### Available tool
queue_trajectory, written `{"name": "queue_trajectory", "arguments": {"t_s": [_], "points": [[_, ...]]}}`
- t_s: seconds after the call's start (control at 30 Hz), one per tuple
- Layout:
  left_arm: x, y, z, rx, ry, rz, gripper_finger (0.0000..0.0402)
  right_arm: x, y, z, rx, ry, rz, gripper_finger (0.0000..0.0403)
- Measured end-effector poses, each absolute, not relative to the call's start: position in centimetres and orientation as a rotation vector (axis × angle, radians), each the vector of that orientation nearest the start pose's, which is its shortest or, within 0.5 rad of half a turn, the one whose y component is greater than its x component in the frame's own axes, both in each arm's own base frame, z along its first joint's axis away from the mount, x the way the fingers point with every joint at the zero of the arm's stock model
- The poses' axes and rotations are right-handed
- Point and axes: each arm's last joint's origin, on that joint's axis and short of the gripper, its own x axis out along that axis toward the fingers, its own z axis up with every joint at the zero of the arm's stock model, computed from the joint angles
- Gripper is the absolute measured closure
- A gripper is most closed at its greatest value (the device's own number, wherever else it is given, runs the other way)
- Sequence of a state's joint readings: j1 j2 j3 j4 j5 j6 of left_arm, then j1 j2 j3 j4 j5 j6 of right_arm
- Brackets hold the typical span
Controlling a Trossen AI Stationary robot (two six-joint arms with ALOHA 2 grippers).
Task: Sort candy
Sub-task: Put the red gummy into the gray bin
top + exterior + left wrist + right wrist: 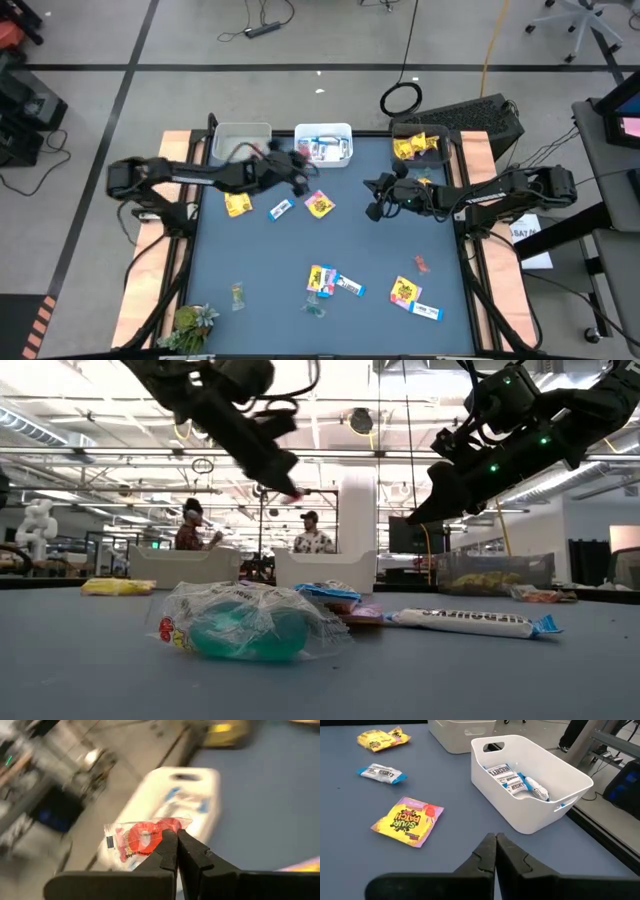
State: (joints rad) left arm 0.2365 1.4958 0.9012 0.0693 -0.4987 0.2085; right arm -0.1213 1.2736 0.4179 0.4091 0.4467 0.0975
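Left gripper (176,837) pinching a red candy in a clear wrapper (142,836), held in the air above the desk (330,250) near the white bin (323,143) at the far edge. That bin holds blue-and-white bar wrappers (512,781). Right gripper (495,841) pressed together, empty, hovering over the desk near the same bin. A Sour Patch packet (409,820) lies flat just beside it, a blue-and-white bar (381,773) and a yellow packet (382,738) farther off. More candy scattered at the near side: a clear-wrapped green piece (248,625) and a long bar (470,622). A third bin at the far right holds yellow packets (418,147).
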Motion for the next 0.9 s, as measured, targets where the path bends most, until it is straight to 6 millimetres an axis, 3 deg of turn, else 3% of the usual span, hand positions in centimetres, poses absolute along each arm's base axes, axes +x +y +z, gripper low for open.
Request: {"name": "queue_trajectory", "arguments": {"t_s": [0.27,0.43,0.67,0.9], "points": [[23.2,13.7,23.3,0.013,0.777,0.936,0.0394,23.0,-4.0,17.0,0.025,0.411,-0.579,0.0403],[19.9,17.2,21.9,-0.127,0.843,1.021,0.0394,23.1,-4.0,17.0,0.027,0.408,-0.579,0.0403],[17.9,20.8,19.9,-0.308,0.849,0.914,0.0394,23.1,-4.1,17.1,0.028,0.403,-0.58,0.0403],[17.7,21.9,17.3,-0.38,0.938,0.874,0.0394,23.1,-4.1,17.1,0.027,0.403,-0.58,0.0403]]}}
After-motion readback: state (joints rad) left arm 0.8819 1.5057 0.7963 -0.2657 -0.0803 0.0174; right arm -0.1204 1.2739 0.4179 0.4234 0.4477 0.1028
